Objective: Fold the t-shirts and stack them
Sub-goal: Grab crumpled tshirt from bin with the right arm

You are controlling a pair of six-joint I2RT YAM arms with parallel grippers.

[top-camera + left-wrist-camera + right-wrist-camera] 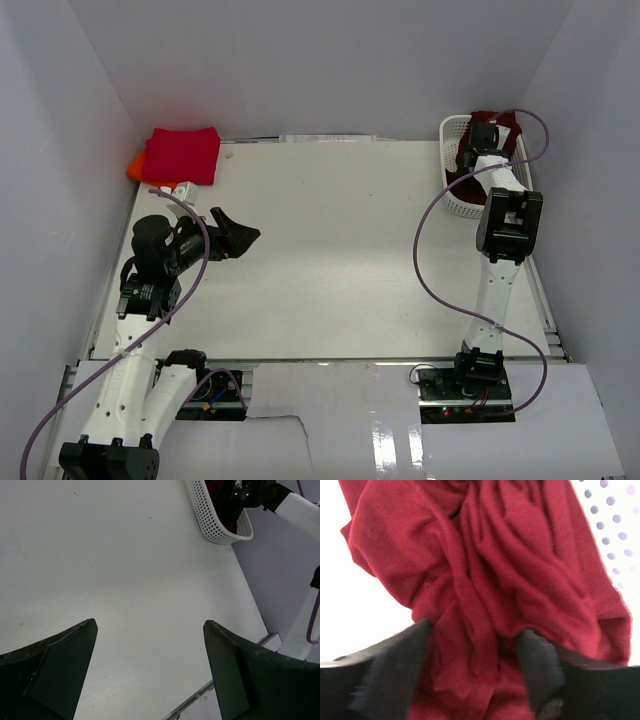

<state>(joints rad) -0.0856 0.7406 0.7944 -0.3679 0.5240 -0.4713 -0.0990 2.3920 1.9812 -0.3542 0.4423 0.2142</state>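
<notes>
Honestly, maroon shirt (530, 555) looked soft, floppy — right claw (475, 632) gaped wide astride a bunched ridge, probably the pinch spot.

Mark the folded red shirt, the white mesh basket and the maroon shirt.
folded red shirt (183, 155), top external view, middle of its top face.
white mesh basket (207, 515), left wrist view, perforated side wall.
maroon shirt (510, 565), right wrist view, bunched folds.

The maroon t-shirt (485, 580) is soft, matt, creased cloth. At two o'clock, the basket (452, 195) is white perforated plastic with a faint gloss. The table (330, 260) looks smooth and matt. At ten o'clock, the crimson t-shirt (183, 155) is matt cloth.
</notes>
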